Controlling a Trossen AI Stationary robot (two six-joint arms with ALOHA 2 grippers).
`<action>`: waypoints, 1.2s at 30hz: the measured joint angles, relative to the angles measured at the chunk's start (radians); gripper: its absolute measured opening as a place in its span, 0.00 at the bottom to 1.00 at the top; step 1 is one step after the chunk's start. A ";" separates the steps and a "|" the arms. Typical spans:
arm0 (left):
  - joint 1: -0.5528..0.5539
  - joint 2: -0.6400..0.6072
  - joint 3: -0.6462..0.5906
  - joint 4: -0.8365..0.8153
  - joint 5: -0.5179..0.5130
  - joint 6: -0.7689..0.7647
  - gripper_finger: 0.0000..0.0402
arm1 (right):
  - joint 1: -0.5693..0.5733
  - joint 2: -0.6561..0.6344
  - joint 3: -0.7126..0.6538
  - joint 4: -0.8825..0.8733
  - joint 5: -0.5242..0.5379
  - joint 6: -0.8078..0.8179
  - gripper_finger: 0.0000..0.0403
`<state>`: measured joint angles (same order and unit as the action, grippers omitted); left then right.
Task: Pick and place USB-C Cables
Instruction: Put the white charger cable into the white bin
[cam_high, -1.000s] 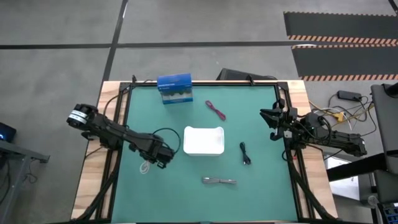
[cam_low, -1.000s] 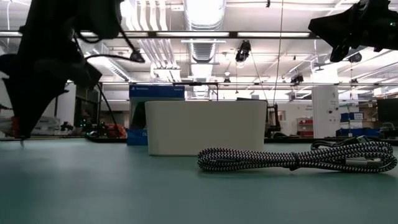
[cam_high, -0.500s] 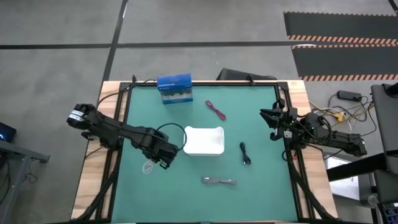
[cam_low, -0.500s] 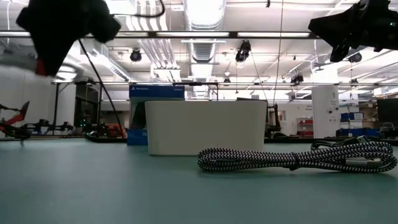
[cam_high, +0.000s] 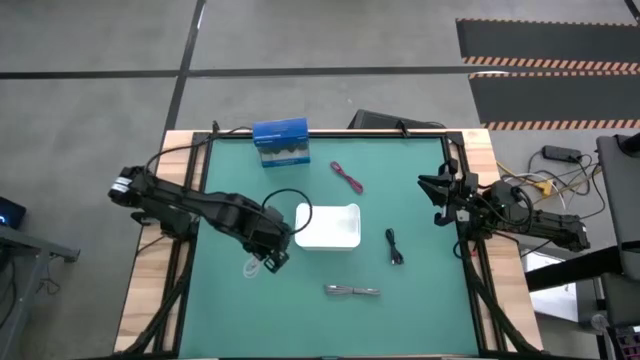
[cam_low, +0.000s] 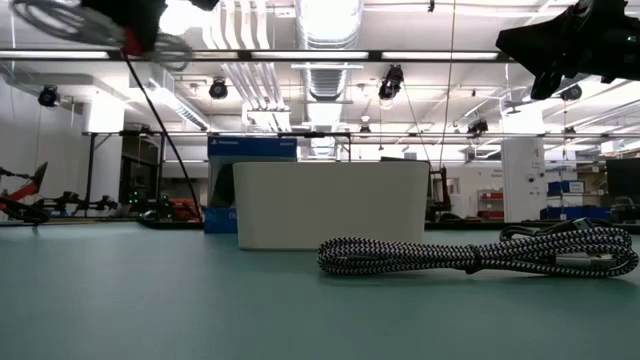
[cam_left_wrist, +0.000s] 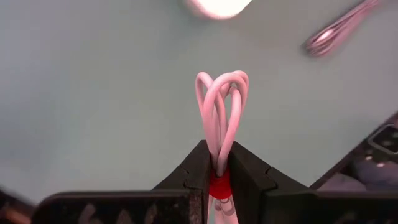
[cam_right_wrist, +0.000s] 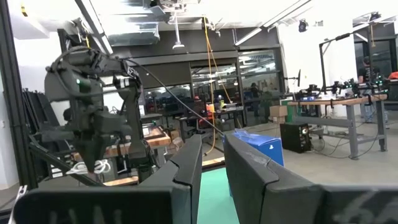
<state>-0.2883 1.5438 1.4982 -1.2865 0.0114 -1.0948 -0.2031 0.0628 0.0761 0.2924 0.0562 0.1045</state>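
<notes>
left end effector (cam_left_wrist: 216, 177): pinching the pale white-pink bundled USB-C cable (cam_left_wrist: 221, 109) right at its red tie band (cam_left_wrist: 218, 185), loops sticking out past the fingertips; in the high view it is hanging over the green tabletop (cam_high: 230, 310), just beside the near left corner of the white rectangular plastic tray (cam_high: 328, 226)
held cable location: lifted clear of the tabletop, dangling off the left end effector, close to the tray but not over it yet
handling, held cable: looking light, soft and floppy; loops are likely swinging with any fast move; the tie band is the best hold since it is keeping all strands together, and the grip is sitting there now
right end effector (cam_right_wrist: 212, 163): parked at the right edge of the tabletop, fingers nearly pressed together with a narrow gap, holding nothing
grey-silver braided cable bundle (cam_high: 351, 291): lying flat near the front edge, well apart from the tray; braid probably giving a stiffer, less slippery hold; taking it mid-bundle seems best
black cable bundle (cam_high: 394, 247): lying just right of the tray; thin, a low pinch across the middle is looking sensible
magenta-red cable bundle (cam_high: 346, 177): lying behind the tray, near the blue box (cam_high: 280, 142); small and light, same mid-bundle pinch
risk: thin bundles lying flat, fingers may be scraping the tabletop or catching only one strand
</notes>
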 joint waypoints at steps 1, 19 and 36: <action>0.002 0.004 0.011 0.011 -0.009 0.015 0.06 | 0.000 0.000 0.000 0.000 0.000 0.003 0.15; 0.089 0.324 0.445 0.029 -0.026 0.537 0.06 | 0.000 0.000 0.000 0.001 0.000 0.019 0.15; 0.189 0.480 0.538 0.106 -0.145 1.130 0.06 | 0.000 0.000 0.000 -0.001 -0.001 0.028 0.15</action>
<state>-0.0994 2.0239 2.0357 -1.1809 -0.1340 0.0352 -0.2032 0.0624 0.0761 0.2911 0.0555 0.1326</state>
